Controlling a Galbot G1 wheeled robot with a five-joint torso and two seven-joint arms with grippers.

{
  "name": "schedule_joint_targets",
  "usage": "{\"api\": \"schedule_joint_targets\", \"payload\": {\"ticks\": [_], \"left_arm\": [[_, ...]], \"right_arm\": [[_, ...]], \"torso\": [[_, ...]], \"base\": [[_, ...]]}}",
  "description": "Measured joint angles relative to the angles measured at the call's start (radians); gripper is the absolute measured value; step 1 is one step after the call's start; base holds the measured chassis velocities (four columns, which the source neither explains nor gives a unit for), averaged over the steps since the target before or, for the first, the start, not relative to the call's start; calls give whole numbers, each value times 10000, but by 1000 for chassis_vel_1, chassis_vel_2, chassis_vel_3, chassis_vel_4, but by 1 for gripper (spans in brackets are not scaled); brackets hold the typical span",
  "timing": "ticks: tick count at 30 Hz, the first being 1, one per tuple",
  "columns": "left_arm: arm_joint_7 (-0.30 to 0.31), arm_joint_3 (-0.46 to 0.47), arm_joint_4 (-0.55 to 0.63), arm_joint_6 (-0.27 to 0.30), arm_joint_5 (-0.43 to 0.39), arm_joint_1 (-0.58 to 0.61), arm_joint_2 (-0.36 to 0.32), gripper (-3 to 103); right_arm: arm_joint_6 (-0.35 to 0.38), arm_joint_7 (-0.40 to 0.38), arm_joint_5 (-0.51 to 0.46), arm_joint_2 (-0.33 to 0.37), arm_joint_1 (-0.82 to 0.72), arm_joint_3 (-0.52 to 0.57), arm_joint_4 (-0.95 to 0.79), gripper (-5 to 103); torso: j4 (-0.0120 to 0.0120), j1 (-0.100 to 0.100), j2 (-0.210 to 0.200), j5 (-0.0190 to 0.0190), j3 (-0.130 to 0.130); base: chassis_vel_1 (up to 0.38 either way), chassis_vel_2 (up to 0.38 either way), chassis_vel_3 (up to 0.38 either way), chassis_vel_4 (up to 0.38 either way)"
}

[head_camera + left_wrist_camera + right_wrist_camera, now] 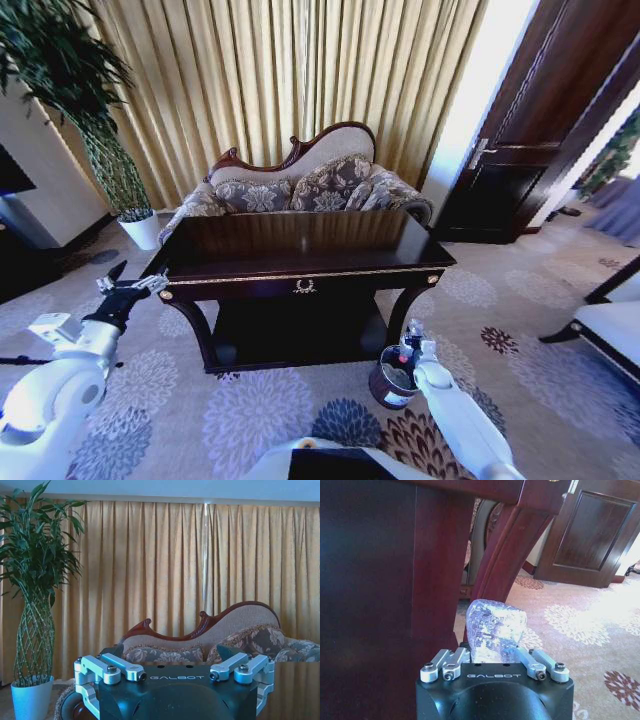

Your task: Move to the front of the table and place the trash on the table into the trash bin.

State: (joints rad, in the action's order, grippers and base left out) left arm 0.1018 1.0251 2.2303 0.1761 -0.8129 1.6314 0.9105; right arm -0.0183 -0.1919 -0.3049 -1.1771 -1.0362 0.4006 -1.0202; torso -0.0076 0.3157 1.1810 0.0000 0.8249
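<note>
Right gripper (410, 345), lower right of the head view, sits directly over the trash bin (392, 382) by the table (300, 255) front-right leg; in the right wrist view its 2 fingers are clamped on the clear bottle (495, 630), long axis running straight out from the fingers, up away from the bin mouth. Left gripper (128, 285) waits at the table's left corner, fingers spread, holding nothing. I'd judge the drop only needs a release, as the right arm is already at the bin.

The dark glossy counter (300, 250) with gold trim stands before the sofa. The small dark bin (392, 378) sits on the carpet by its front right leg. A clear bottle (494, 630) is upright above it.
</note>
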Motion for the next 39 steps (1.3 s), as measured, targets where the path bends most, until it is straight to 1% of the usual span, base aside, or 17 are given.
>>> {"api": "schedule_joint_targets", "payload": {"ticks": [2, 3, 6, 8, 9, 10, 12, 14, 15, 17, 18, 19, 32, 37, 39], "left_arm": [[-20, -57, 11, -77, 29, 50, 62, 100], [-20, -57, 11, -77, 29, 50, 62, 100], [-104, -126, 109, -122, 97, 156, 139, 100], [-128, -129, 131, -125, 108, 178, 151, 100], [-151, -134, 167, -129, 120, 198, 160, 100], [-160, -134, 195, -132, 124, 202, 160, 100], [-163, -134, 206, -133, 125, 204, 160, 100], [-169, -131, 252, -135, 131, 222, 160, 100], [-169, -131, 252, -135, 131, 222, 160, 100], [-172, -131, 277, -137, 140, 248, 174, 100], [-177, -131, 288, -139, 159, 268, 193, 100], [-191, -131, 310, -141, 177, 291, 224, 100], [-223, -129, 470, -149, 412, 392, 377, 100], [-222, -109, 518, -144, 413, 461, 406, 100], [-220, -102, 550, -137, 413, 475, 435, 100]], "right_arm": [[-126, 0, 514, -87, 25, 75, 251, 40], [-126, 0, 514, -87, 25, 75, 251, 40], [-295, -1, 729, -208, 141, 177, 460, 56], [-307, -3, 736, -226, 145, 188, 465, 56], [-312, -5, 743, -233, 145, 198, 466, 61], [-313, -11, 745, -233, 145, 209, 464, 72], [-315, -14, 745, -229, 142, 215, 457, 72], [-321, -23, 745, -192, 98, 240, 399, 83], [-321, -23, 745, -192, 98, 240, 399, 83], [-322, -24, 741, -154, 37, 250, 349, 93], [-321, -25, 734, -122, -25, 257, 303, 93], [-322, -26, 724, -84, -105, 268, 240, 99], [-316, -30, 620, 118, -293, 291, 102, 100], [-312, -31, 517, 218, -382, 280, 43, 100], [-289, -26, 310, 308, -507, 277, -92, 100]], "torso": [[-2, -1, 1, -1, -1], [-2, -1, 1, -1, -1], [4, -1, 1, -2, -1], [4, -1, 1, -1, -1], [3, -1, 1, 0, -1], [1, -1, 1, 0, -1], [0, -1, 1, 0, -1], [2, 0, 1, 0, -1], [2, 0, 1, 0, -1], [1, -1, 1, 0, -1], [1, -1, 1, -1, -1], [1, -1, 1, -1, -1], [2, -1, 2, 0, -1], [2, -1, 1, 0, -1], [2, -1, 1, 0, -2]], "base": [[0, 0, 0, 0], [0, 0, 0, 0], [0, 0, 0, 0], [0, 0, 0, 0], [0, 0, 0, 0], [0, 0, 0, 0], [0, 0, 0, 0], [0, 0, 0, 0], [0, 0, 0, 0], [0, 0, 0, 0], [0, 0, 0, 0], [0, 0, 0, 0], [0, 0, 0, 0], [0, 0, 0, 0], [0, 0, 0, 0]]}}
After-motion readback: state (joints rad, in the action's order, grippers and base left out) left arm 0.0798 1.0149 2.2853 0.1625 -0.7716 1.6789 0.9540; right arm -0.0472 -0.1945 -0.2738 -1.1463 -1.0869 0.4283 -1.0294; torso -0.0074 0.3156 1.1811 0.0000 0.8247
